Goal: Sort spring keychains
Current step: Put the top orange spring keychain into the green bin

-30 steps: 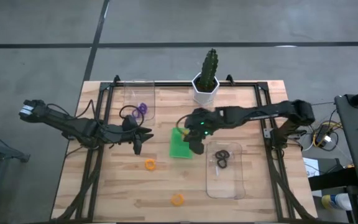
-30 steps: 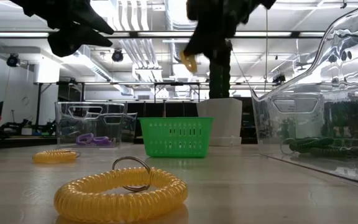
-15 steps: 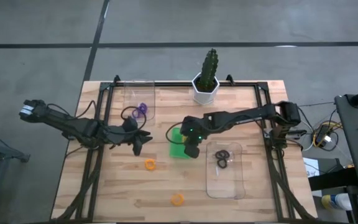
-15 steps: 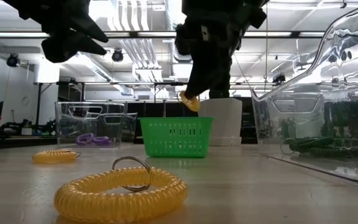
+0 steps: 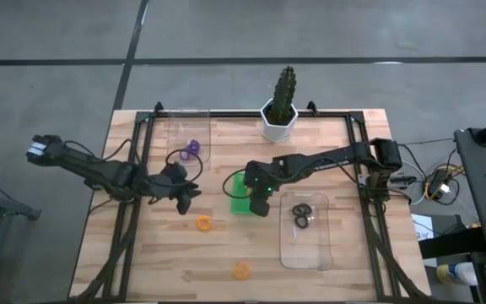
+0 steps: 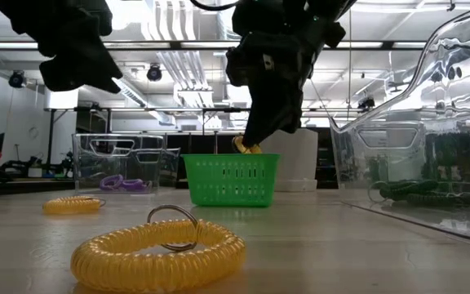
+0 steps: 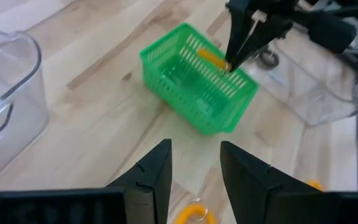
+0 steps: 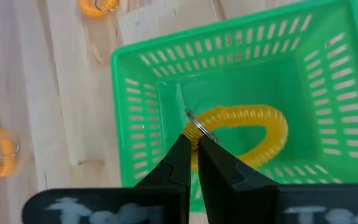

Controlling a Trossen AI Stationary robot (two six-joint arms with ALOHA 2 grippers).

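Right wrist view: orange spring keychain (image 8: 247, 134), a yellow-orange coil with a metal ring, pinched at that ring by the right gripper (image 8: 191, 152), hanging inside the green basket (image 8: 135, 124). Farther left, the left gripper (image 5: 188, 196) hovers with jaws apart over the desk (image 5: 344, 270).

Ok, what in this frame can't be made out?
- High view: the right tool covers part of the green basket, so the orange keychain it holds cannot be seen there.
- Low view: the purple keychains blur behind their tray wall.
- Left tool: nothing visible between its fingers.
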